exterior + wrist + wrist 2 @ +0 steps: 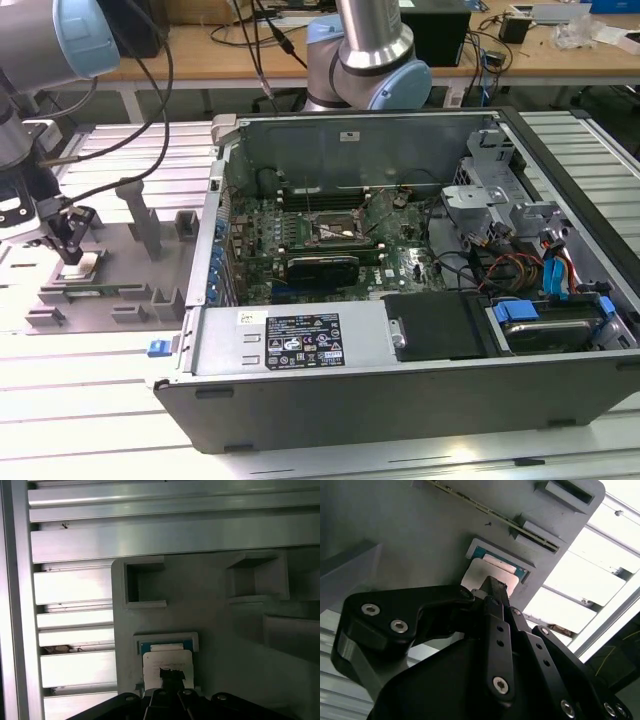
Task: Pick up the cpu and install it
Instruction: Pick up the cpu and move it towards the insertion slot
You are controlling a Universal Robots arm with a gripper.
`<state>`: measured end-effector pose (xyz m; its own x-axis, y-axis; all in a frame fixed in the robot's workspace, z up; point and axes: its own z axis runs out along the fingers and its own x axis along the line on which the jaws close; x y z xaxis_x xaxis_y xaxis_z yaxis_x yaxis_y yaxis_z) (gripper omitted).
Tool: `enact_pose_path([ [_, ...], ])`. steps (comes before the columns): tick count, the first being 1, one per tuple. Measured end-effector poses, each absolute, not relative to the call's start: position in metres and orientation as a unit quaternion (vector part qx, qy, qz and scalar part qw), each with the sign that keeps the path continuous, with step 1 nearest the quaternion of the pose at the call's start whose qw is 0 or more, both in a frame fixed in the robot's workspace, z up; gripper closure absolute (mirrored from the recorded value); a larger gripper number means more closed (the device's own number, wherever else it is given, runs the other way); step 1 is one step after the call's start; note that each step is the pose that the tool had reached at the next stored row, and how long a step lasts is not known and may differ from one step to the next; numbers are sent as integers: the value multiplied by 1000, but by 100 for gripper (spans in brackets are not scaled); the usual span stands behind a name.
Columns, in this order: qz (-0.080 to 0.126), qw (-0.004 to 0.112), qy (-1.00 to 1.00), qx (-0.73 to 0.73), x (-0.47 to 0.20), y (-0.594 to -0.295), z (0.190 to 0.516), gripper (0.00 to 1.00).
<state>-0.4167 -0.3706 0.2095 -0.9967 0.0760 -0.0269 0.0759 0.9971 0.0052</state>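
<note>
**Gripper closed down over the cpu in the tray**

The gripper stands at the exterior view's left, its fingers drawn narrow together and pointing straight down. In both wrist views the tips meet over the cpu; whether they touch it I cannot tell. The cpu lies flat, silvery plate up, in a pocket of the grey tray. It is near square, with no clear long axis, and its edges run parallel to the pocket's. The open computer case stands well apart, toward the exterior view's right.
</note>
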Motion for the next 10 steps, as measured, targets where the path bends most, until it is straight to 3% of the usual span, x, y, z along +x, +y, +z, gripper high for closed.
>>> enact_pose_path([
  [5,2,14,999,38,-417,-371,209,89],
  [6,2,14,999,38,-417,-371,210,76],
  [10,2,14,999,38,-417,-371,209,52],
])
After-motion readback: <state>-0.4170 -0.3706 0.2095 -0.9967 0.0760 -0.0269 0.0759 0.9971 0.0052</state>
